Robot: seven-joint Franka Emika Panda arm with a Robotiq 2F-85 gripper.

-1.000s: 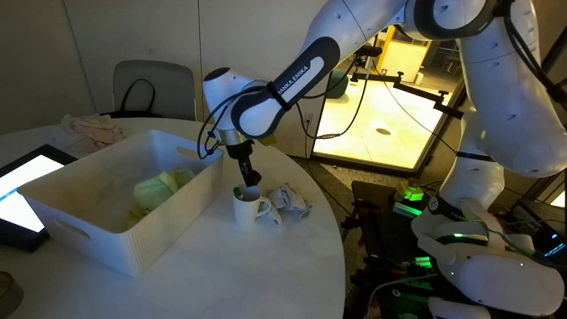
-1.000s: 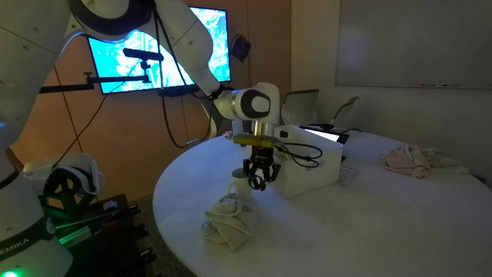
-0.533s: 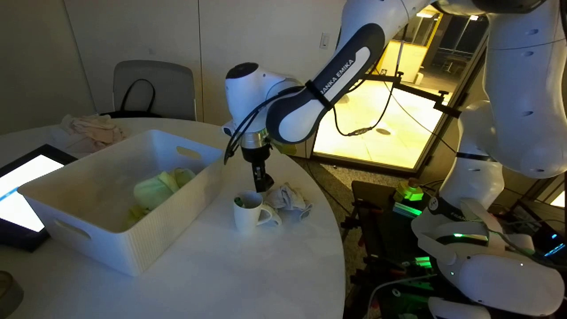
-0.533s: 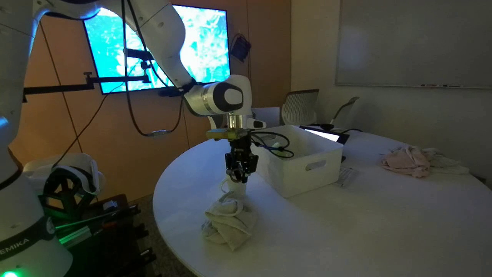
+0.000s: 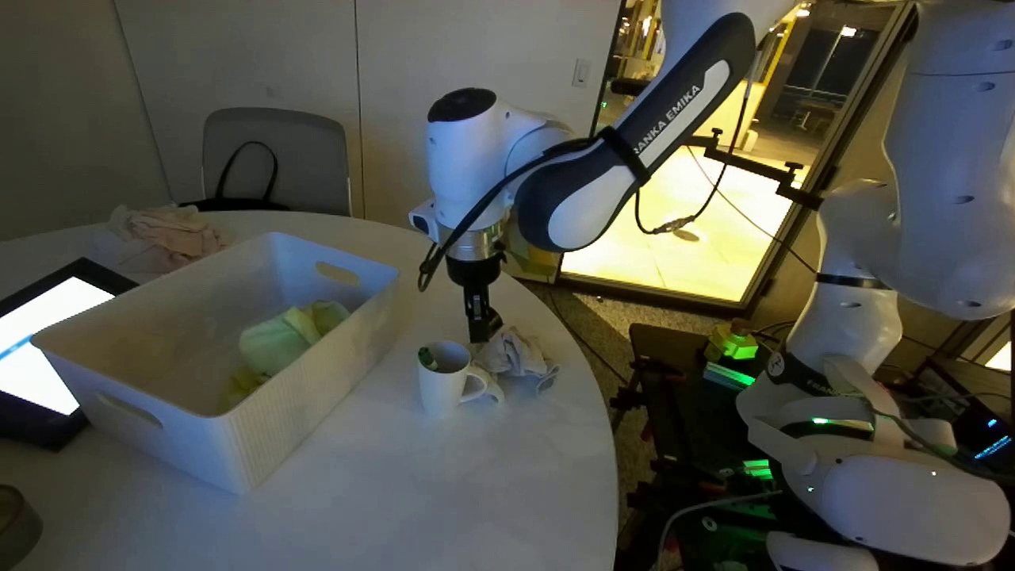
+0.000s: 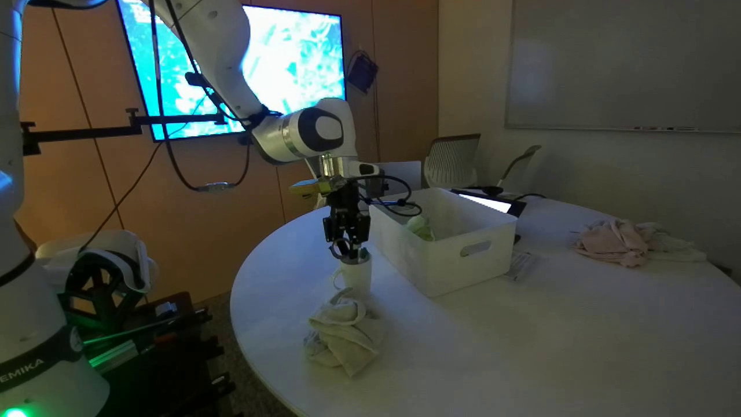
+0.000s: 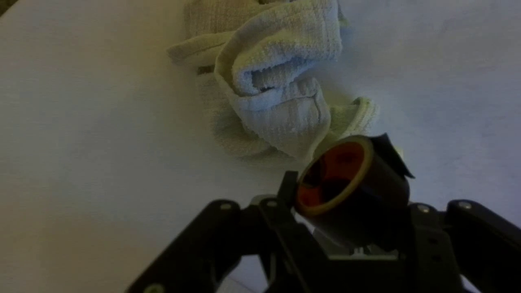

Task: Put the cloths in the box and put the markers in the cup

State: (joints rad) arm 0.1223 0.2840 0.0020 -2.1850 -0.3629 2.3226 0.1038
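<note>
The end effector [image 7: 351, 195] grips a tape roll [image 7: 372, 197]; likely best lowered until the table [image 7: 122, 171] bears it, clear of the cloth [image 7: 276, 97] at wrist-view eleven o'clock.

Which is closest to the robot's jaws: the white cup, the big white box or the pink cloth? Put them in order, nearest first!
In an exterior view:
1. White cup: close by, lower down.
2. White box: over to the picture's right.
3. Pink cloth: much farther right.
</note>
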